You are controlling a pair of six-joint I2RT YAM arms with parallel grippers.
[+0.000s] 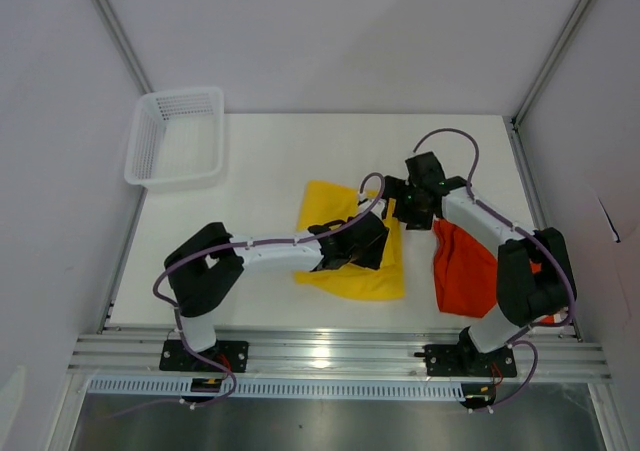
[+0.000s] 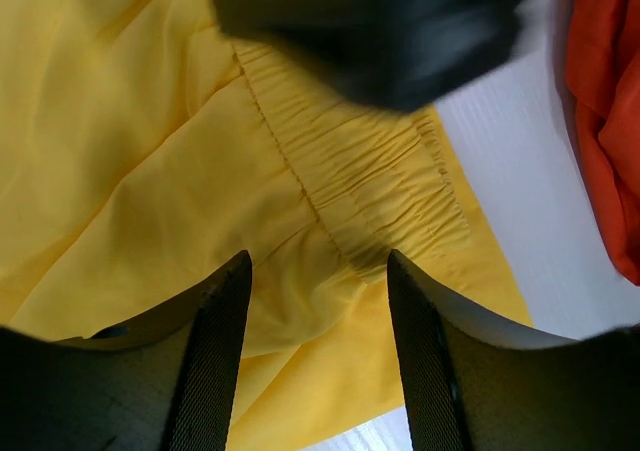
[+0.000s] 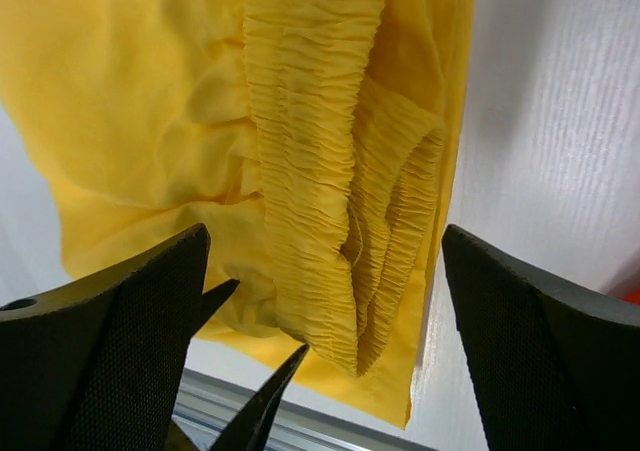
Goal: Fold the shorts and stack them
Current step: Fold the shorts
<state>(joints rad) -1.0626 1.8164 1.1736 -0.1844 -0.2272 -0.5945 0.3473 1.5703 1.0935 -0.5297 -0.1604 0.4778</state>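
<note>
1. A white surface (image 1: 260, 151) boxed in by pale walls carries everything. A white mesh plastic basket (image 1: 175, 136) sits at its far left corner, well apart from the work.
2. The bright yellow fabric shorts (image 1: 350, 279) lie rumpled near the middle of the surface, between the two arms, and are not yet folded.
3. The orange-red fabric shorts (image 1: 462, 266) lie heaped just to the right, partly under the right arm. They are near the yellow pair but not on it, probably set aside so that one pair is handled at a time.
4. The left end effector (image 2: 318, 271) hangs low over the yellow cloth with its fingers apart, holding nothing. The gathered elastic waistband (image 2: 370, 171) lies just ahead of it.
5. The right end effector (image 3: 325, 241) is spread wide and also empty, with the doubled-over waistband lying between its fingers.
6. Both arms meeting at the waistband suggests they mean to pinch it at two places and pull the garment flat before folding.
7. The bunched layers could be a problem, since a pinch might catch only one of them.
</note>
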